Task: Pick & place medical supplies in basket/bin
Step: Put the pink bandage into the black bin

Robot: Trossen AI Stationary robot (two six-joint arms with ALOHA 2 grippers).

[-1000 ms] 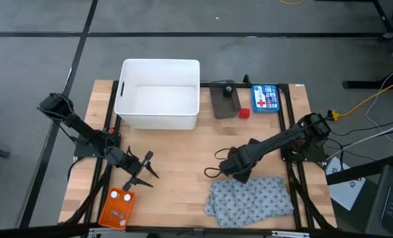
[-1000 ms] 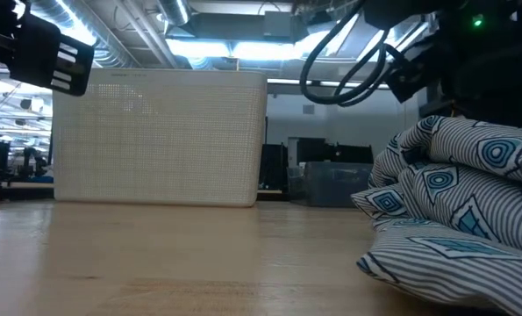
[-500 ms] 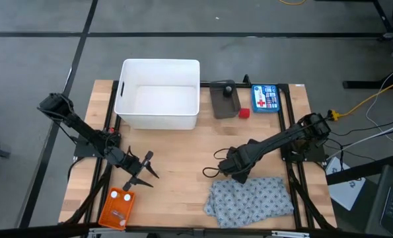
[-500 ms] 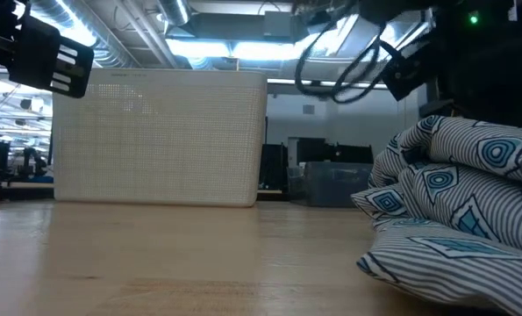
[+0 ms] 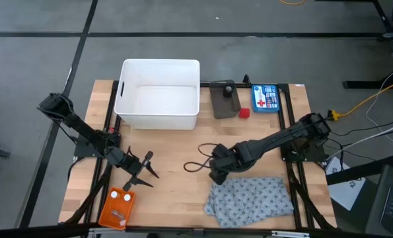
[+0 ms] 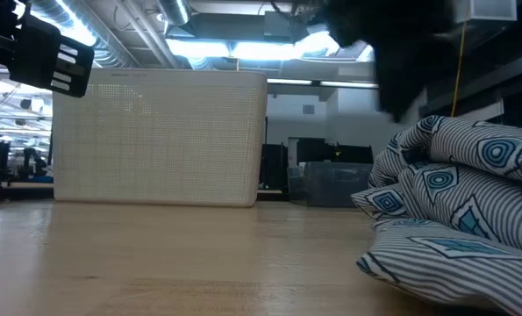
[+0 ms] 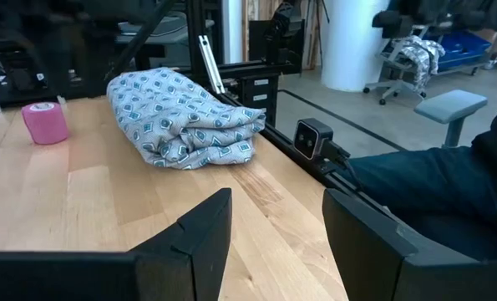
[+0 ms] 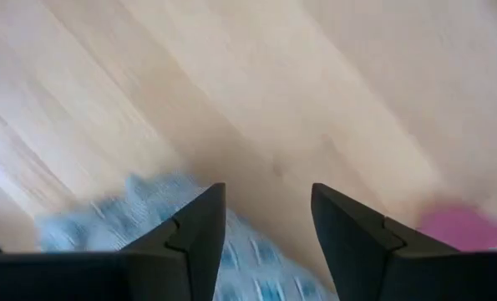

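The orange basket [image 5: 117, 207] lies at the table's near left corner with two small pale pieces in it. The grey dotted cloth [image 5: 252, 198] lies bunched at the near right, also seen in the left wrist view [image 7: 185, 117] and the low view [image 6: 458, 202]. A pink roll [image 7: 45, 122] stands on the table just beyond the cloth; it also shows in the right wrist view [image 8: 461, 227]. My right gripper [image 5: 216, 174] hangs open above the bare wood at the cloth's far left corner, pointing down [image 8: 265, 201]. My left gripper [image 5: 140, 173] waits open and level above the bare wood just right of the basket's far end [image 7: 273, 201]. A red block [image 5: 244, 112] sits at the far edge.
A large white tub [image 5: 159, 94] stands at the far edge, left of centre. Beside it are a dark tray [image 5: 224, 99] and a blue first-aid box [image 5: 265, 98]. A dark cable loop [image 5: 199, 162] hangs off the right arm. Bare wood lies between the two grippers.
My right gripper has gone toward the table's left edge and up, away from the cloth's far edge, and has tipped further downward. Its cable loop has swung left with it. The cloth has stayed where it was.
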